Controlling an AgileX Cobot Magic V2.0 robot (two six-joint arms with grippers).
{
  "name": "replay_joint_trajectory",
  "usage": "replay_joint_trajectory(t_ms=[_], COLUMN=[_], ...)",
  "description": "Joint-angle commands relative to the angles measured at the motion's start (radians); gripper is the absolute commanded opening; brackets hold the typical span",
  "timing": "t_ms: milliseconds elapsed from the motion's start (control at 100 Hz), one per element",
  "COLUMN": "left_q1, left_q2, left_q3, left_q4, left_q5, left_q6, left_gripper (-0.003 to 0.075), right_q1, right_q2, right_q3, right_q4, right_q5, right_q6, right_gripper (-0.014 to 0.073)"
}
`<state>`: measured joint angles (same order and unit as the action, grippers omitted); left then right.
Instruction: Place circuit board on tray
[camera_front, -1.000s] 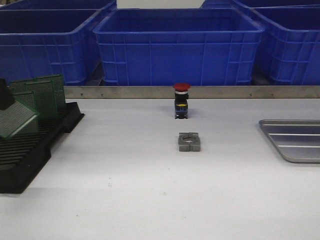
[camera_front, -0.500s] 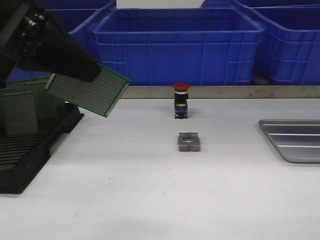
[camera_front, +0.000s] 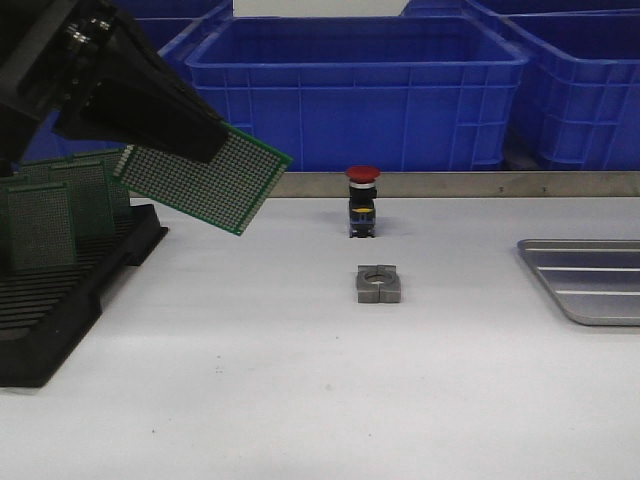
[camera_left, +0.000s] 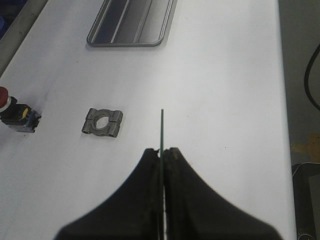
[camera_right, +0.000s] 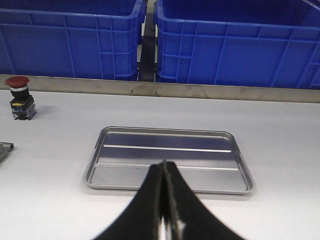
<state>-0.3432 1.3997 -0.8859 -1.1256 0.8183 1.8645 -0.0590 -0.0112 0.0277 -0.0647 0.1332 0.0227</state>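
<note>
White table (camera_front: 300, 400) fills your front view, with a metal rail along its far edge. Behind the rail you've got blue bins (camera_front: 355, 95): three in the near row, more rims behind, exact total can't be told. Next down in size, one black slotted rack (camera_front: 60, 300) at the left edge, with at least three green boards (camera_front: 40, 225) standing in its slots. One silver tray (camera_front: 590, 280) sits far right, cut off by the frame edge; the right wrist view shows it whole and ridged (camera_right: 170, 157).

Left gripper (camera_left: 161, 155) is clamped on one circuit board (camera_front: 205, 180), held tilted in the air above the table just right of the rack, well apart from the tray. Right gripper (camera_right: 164, 172) has its fingers pressed together with nothing between them, near the tray's edge.

Mid-table: one red-capped push button (camera_front: 363, 200), and in front of it one small grey metal clamp block (camera_front: 379, 283). No readable writing anywhere.
</note>
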Motion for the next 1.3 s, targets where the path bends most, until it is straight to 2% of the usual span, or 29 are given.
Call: replay_joint_trajectory(t_ms=[0,200,300,440,800,920,1010,1090,1160,1210,1290], left_q1=[-0.009,-0.009,-0.009,-0.009,-0.009,-0.009,-0.009,-0.009,-0.009,-0.009,-0.009], left_q2=[-0.033,-0.033,-0.033,-0.033,-0.033,-0.033,-0.033,-0.033,-0.033,-0.033,-0.033], left_q3=[-0.028,-0.028,-0.028,-0.028,-0.028,-0.028,-0.028,-0.028,-0.028,-0.028,-0.028], left_q4=[-0.064,-0.064,-0.064,-0.066,-0.066,-0.066,-0.066,-0.066,-0.066,-0.066,-0.066], left_q5=[0.017,0.017,0.017,0.017,0.017,0.017,0.017,0.017,0.017,0.017,0.017], left_q6=[0.004,0.004,0.004,0.004,0.004,0.004,0.004,0.004,0.004,0.004,0.004], left_gripper=[-0.002,-0.002,-0.002,-0.002,-0.002,-0.002,-0.002,-0.002,-0.002,-0.002,-0.002], right_q1=[-0.004,-0.004,-0.002,-0.002,-0.002,-0.002,0.0,0.02,0.07,0.109,0.177], right_q2=[-0.025,-0.025,-0.025,0.011,0.379,0.525,0.631,0.709,0.772,0.812,0.889], right_q3=[-0.013,-0.014,-0.022,-0.096,-0.372,-0.442,-0.48,-0.518,-0.561,-0.594,-0.65], right_q4=[-0.001,0.0,0.049,0.113,0.215,0.281,0.375,0.48,0.579,0.653,0.774], right_q5=[-0.085,-0.074,-0.064,0.079,0.315,0.335,0.324,0.335,0.335,0.335,0.335], right_q6=[-0.001,-0.001,0.003,0.003,0.002,-0.052,-0.147,-0.309,-0.453,-0.545,-0.703], right_gripper=[-0.0062,-0.0062,-0.0057,-0.0057,-0.0055,0.0052,0.0208,0.0367,0.046,0.0489,0.0489])
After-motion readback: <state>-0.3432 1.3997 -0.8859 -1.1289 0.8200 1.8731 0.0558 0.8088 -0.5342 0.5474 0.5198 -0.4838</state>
